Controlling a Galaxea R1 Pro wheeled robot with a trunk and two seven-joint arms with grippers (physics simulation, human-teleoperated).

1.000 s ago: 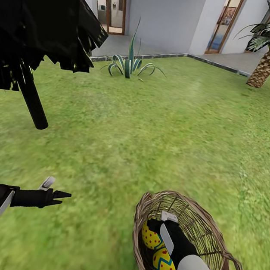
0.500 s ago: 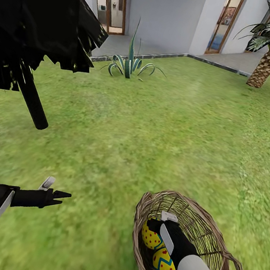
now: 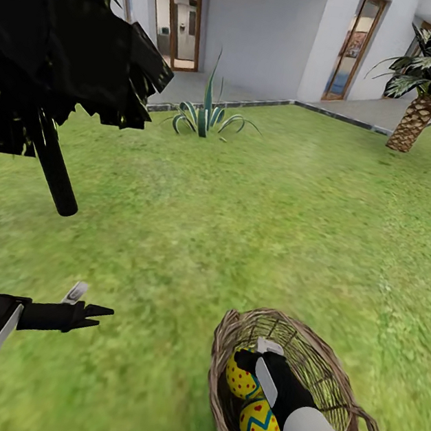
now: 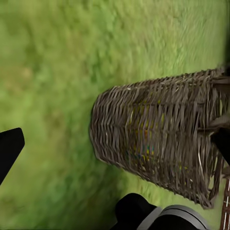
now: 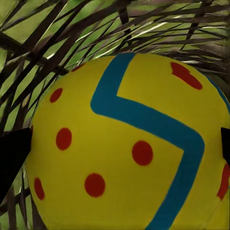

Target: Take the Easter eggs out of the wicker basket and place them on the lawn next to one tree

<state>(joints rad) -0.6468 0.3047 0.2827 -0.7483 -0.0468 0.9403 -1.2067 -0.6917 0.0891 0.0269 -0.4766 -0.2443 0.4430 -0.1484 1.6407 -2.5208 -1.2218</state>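
Wicker basket [image 3: 330, 373] sits on the lawn [image 3: 246, 199] at lower right of the head view. Right gripper [image 3: 248, 358] is lowered inside it, directly against the Easter eggs [image 3: 259, 424]; in the right wrist view one egg [image 5: 127, 143] lies between the spread fingertips [image 5: 12, 153], contact unconfirmed. Left gripper [image 3: 93, 309] hovers over grass at lower left, fingers parted, holding nothing.
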